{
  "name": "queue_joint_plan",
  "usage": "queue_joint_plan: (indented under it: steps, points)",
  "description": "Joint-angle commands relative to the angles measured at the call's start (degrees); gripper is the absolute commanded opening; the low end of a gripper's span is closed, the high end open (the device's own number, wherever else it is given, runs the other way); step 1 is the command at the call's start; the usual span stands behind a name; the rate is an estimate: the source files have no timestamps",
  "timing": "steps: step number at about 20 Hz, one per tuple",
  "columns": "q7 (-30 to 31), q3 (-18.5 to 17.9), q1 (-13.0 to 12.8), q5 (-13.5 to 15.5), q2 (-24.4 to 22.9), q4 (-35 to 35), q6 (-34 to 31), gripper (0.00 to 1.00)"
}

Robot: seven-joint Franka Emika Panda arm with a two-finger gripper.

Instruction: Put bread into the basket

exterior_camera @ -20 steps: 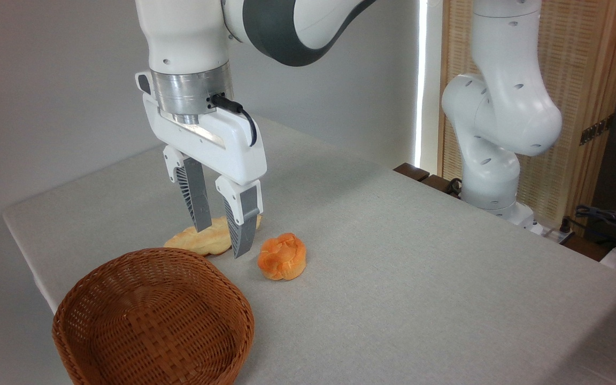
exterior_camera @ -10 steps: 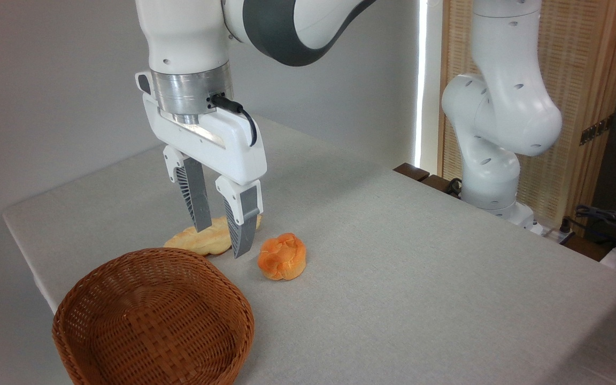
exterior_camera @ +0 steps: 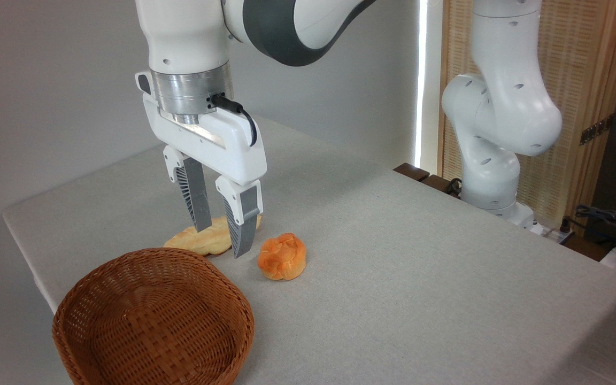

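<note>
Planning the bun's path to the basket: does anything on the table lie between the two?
Nothing visible does. The orange bun sits on bare table just right of the basket. The pale braided loaf lies behind that line, under the open gripper.

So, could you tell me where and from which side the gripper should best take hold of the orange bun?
Probably from straight above, fingers closing across the rounded sides of the orange bun at its widest part. It sits flat on the table, lobed top up, with free space around it. The pale loaf lies to its left and the basket nearer the camera. The gripper is open, hanging left of it.
</note>
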State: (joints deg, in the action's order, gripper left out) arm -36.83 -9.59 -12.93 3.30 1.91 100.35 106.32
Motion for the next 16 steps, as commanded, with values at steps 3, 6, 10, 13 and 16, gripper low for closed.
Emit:
queue_joint_plan:
  steps: [3, 6, 10, 13, 16]
  points:
    - [0.0, -0.4, -0.2, 0.8, -0.1, -0.7, -1.2, 1.0]
    - [0.1, 0.0, -0.3, 0.9, 0.4, -0.6, -1.2, 1.0]
    - [0.2, 0.4, -2.0, 0.9, 0.3, 1.5, -2.7, 1.0]
    - [0.1, 1.1, -2.8, 0.9, 0.3, 3.2, -3.3, 1.0]
    - [0.0, 1.2, -2.8, 0.9, 0.2, 6.6, -2.3, 1.0]
